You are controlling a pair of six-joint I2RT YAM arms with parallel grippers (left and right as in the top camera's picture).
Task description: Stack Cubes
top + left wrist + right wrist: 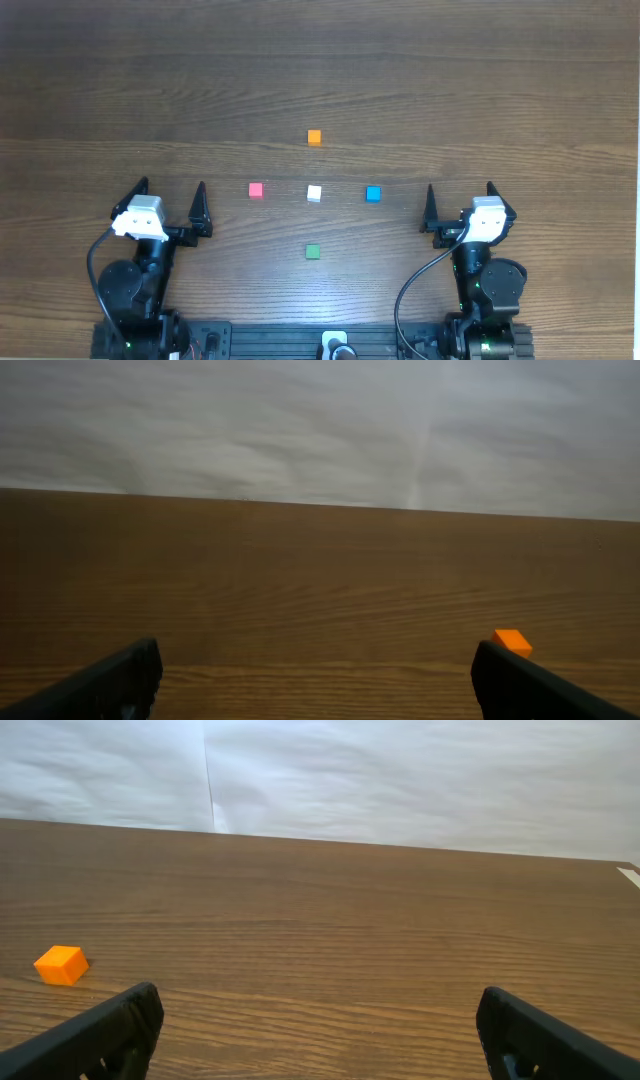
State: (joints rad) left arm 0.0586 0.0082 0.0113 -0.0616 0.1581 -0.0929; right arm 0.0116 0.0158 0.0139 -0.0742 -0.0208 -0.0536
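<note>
**Item 1, left claw** point(172, 186): you are holding it by the table's point(500, 70) near edge, left side. Its jaws are standing wide apart and gripping nothing.

**Item 2, right claw** point(460, 187): it is sitting by the same edge on the right side, jaws likewise spread and empty.

**Item 3, green cube** point(313, 252): it is lying between the two claws, closest to the near edge.

**Item 4, pink cube** point(256, 189), **white cube** point(314, 193), **blue cube** point(373, 193): they are lying in a row further in, well apart, with white in the middle.

**Item 5, orange cube** point(314, 137): it is lying furthest in, in line with white and green.

**Risks:** you are handling small cubes with wide jaws.
- Closing off-centre is likely to be shoving or spinning a cube rather than gripping it.
- Releasing a cube askew is risking a toppled stack.
- Sending both arms into the middle line is risking a collision.

**Hard to see:**
- The table's edges are running out of the top view.
- The wrist views are cutting off the fingers point(110, 1025) low down.
- In the left wrist view the orange cube's lower corner is sitting tight against a finger, so that corner is unclear.
</note>
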